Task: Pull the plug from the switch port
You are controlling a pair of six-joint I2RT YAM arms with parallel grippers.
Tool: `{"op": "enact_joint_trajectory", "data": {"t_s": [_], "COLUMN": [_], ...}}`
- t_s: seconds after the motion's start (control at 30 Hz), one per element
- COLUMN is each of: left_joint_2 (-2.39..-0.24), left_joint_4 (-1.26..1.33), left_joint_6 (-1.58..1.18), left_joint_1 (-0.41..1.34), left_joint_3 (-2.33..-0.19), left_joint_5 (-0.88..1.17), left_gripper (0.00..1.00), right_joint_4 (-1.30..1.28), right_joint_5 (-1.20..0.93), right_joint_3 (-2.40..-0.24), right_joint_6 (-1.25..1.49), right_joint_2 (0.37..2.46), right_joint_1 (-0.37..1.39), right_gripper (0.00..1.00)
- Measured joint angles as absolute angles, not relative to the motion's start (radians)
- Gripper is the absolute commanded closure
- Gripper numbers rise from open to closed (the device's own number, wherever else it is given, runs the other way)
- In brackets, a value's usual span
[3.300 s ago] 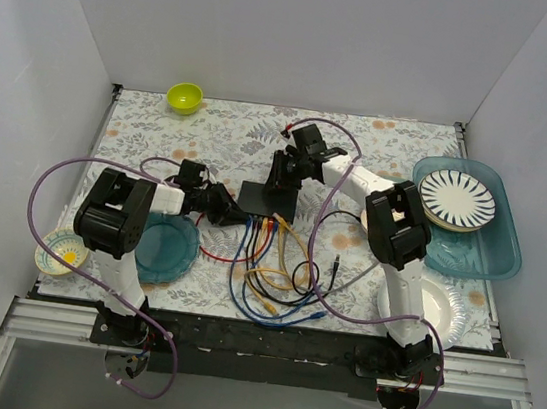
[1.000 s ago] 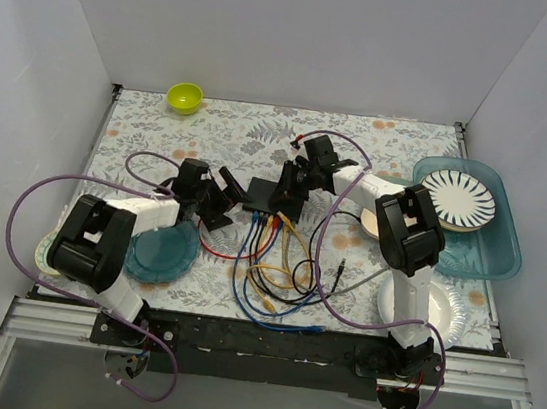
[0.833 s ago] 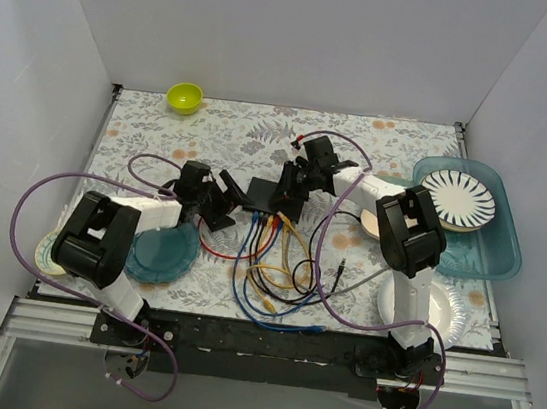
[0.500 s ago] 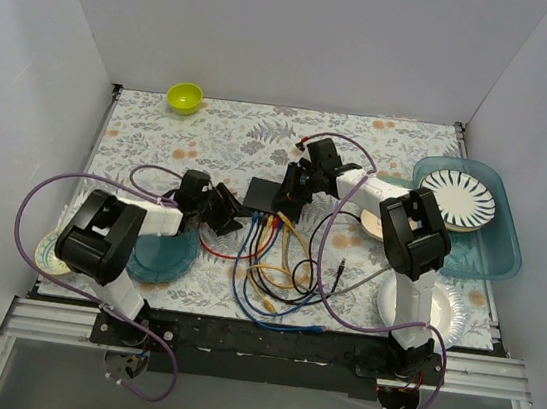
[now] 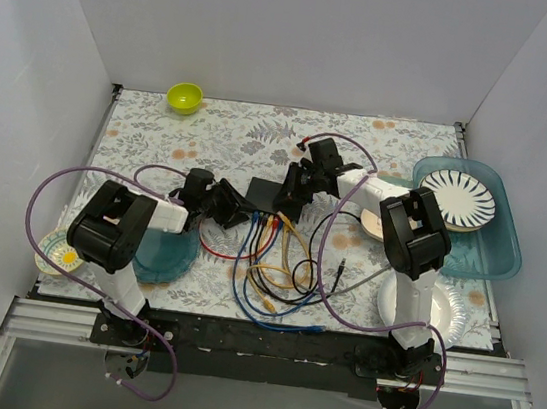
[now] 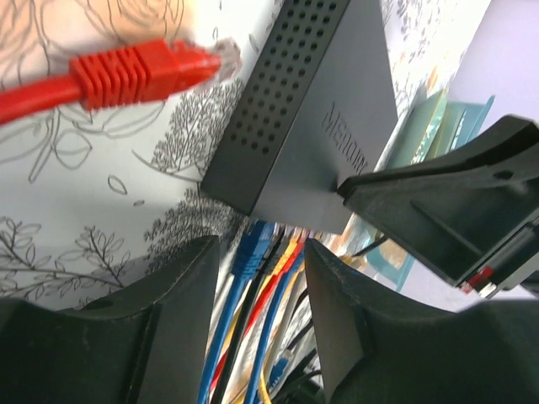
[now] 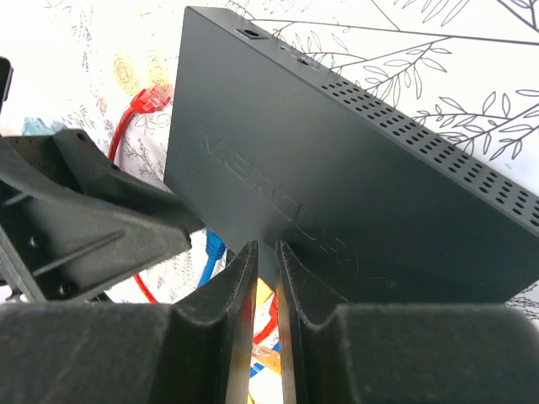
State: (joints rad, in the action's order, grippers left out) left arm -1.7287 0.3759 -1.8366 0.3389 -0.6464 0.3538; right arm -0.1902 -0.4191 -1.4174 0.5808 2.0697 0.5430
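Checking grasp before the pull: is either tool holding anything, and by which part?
Nothing gripped. The left tool straddles the blue cable plug at the flat dark grey switch, jaws apart; the right tool, nearly shut, presses on its top.

I see the switch [image 5: 265, 195], a flat dark grey box with a perforated side, lying flat near the middle of the table [image 5: 232, 139]. Blue, red and yellow plugs [image 6: 268, 246] sit along its near edge. One red plug [image 6: 139, 67] lies loose just beside the perforated side.
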Motion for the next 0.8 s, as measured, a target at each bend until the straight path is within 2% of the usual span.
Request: {"op": "enact_joint_trajectory", "data": {"t_s": [0.2,0.57,0.8], "left_joint_2": [-1.76,-1.782,-1.783], "left_joint_4": [0.412,0.449,0.403], "left_joint_6": [-1.856,-1.81,-1.751], "left_joint_1": [0.34,0.342,0.357], "left_joint_3": [-0.657,-0.665,-0.693], "left_joint_5": [0.329,0.355,0.358], "left_gripper": [0.63,0.61,0.64], "right_joint_4": [-0.192,-0.191,-0.191], "right_joint_5": [-0.426,-0.43,-0.429], "right_joint_3": [-1.424,-1.435,-1.435], "right_joint_6": [0.584,0.585,0.584], "right_joint_2": [2.076,2.085,2.085], "right_joint_1": [0.541,0.536,0.533], "right_gripper": [0.78,0.79,0.79]}}
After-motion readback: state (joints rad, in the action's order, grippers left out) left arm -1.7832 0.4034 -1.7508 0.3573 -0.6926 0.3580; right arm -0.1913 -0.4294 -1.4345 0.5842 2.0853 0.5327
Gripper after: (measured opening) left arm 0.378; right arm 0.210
